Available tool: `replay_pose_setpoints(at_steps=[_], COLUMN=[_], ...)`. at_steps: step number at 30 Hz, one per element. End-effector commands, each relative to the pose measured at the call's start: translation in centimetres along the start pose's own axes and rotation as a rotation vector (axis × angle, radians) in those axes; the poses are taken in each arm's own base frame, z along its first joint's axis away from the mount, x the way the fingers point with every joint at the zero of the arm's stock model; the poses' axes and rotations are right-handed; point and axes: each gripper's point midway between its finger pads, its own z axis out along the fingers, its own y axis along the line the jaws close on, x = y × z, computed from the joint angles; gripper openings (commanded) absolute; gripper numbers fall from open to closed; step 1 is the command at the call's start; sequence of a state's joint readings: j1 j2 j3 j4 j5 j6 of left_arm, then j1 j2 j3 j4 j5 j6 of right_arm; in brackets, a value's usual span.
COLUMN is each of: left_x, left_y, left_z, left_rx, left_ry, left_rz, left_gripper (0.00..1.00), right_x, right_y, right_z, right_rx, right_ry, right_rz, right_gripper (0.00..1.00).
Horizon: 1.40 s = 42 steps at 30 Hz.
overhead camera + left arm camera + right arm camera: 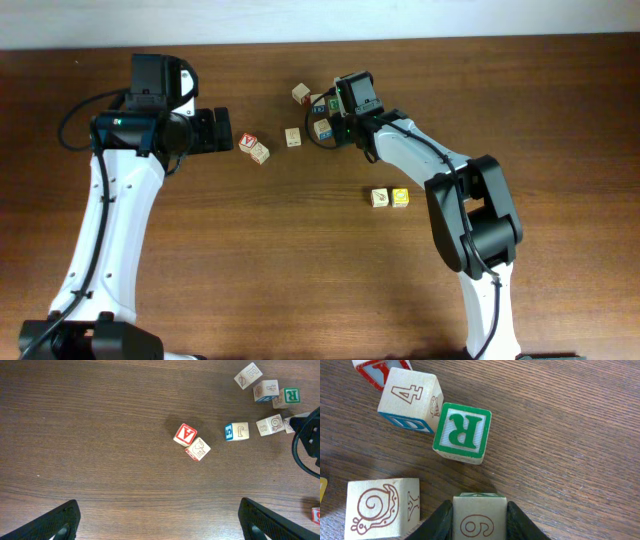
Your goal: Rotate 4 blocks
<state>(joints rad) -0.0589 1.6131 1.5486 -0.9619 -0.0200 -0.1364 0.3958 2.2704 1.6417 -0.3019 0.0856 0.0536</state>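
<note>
My right gripper [480,525] is shut on a cream block [480,519] with a brown "6" on its face and a green upper edge. The black fingers [440,522] press on both its sides, down at table level. Close around it lie a snail-and-"Y" block [382,507], a green "R" cube [462,432] and a "4" block with a blue side [410,400]. In the overhead view the right gripper [337,122] sits in this cluster at the table's back centre. My left gripper [222,130] hangs wide open and holds nothing, left of a red "A" cube [185,434].
A cream cube [198,449] touches the red "A" cube. A "J" block with a blue "5" side [236,431] and an "E" block [248,375] lie nearby. A cream block [380,198] and a yellow one [400,197] sit side by side further forward.
</note>
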Motion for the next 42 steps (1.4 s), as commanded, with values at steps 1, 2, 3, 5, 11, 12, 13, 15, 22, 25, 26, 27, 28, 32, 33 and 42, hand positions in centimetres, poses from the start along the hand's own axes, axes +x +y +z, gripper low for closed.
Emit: replay_pose_setpoints(at_steps=[1,2,3,5,11,12,13,15,22,25,26,27,28,32,33,42], left_x=[-0.3,-0.3,-0.3,-0.3,-0.3,-0.3,-0.3,-0.3,-0.3,-0.3,-0.3,-0.3,-0.3,-0.3,-0.3,-0.3], left_y=[0.2,0.2,0.2,0.2,0.2,0.2,0.2,0.2,0.2,0.2,0.2,0.2,0.2,0.2,0.2,0.2], left_z=[-0.3,-0.3,-0.3,-0.3,-0.3,-0.3,-0.3,-0.3,-0.3,-0.3,-0.3,-0.3,-0.3,-0.3,-0.3,-0.3], left_rx=[-0.01,-0.009,-0.009,-0.009,-0.009,-0.009,-0.009,-0.01,-0.01,-0.009,-0.01,-0.01,-0.01,-0.01,-0.009,-0.01], left_ry=[-0.012,-0.012,-0.012,-0.012,-0.012,-0.012,-0.012,-0.012,-0.012,-0.012,-0.012,-0.012,-0.012,-0.012,-0.012,-0.012], left_rz=[-0.01,-0.01,-0.01,-0.01,-0.01,-0.01,-0.01,-0.01,-0.01,-0.01,-0.01,-0.01,-0.01,-0.01,-0.01,-0.01], left_gripper=[0.99,0.99,0.99,0.99,0.99,0.99,0.99,0.99,0.99,0.99,0.99,0.99,0.99,0.99,0.99,0.99], right_x=[1.2,1.2,0.5,-3.7,8.1,9.9,11.1,12.6,13.7,14.1,14.1,13.6,10.1,-3.0,-4.4,0.1], right_y=[-0.3,-0.2,0.8,1.6,4.1,5.3,5.4,3.5,3.9,4.4,4.4,4.7,5.3,6.8,7.2,5.7], right_z=[0.4,0.2,-1.0,-12.2,-17.8,-15.8,-14.6,-13.4,-10.7,-10.5,-10.5,-10.5,-11.7,-16.6,-14.9,0.5], right_rx=[0.005,-0.002,-0.06,-0.149,0.009,0.002,0.008,0.114,0.083,0.057,0.054,0.039,-0.005,-0.096,-0.099,-0.053], right_ry=[0.04,0.045,0.044,0.013,0.384,0.374,0.369,0.338,0.33,0.351,0.351,0.339,0.285,-0.019,-0.08,-0.029], right_rz=[0.008,0.007,0.016,0.218,0.345,0.366,0.391,0.401,0.314,0.291,0.289,0.286,0.203,0.104,0.069,-0.019], right_gripper=[0.29,0.28,0.28,0.28,0.27,0.27,0.27,0.27,0.32,0.39,0.42,0.43,0.49,0.64,0.78,0.75])
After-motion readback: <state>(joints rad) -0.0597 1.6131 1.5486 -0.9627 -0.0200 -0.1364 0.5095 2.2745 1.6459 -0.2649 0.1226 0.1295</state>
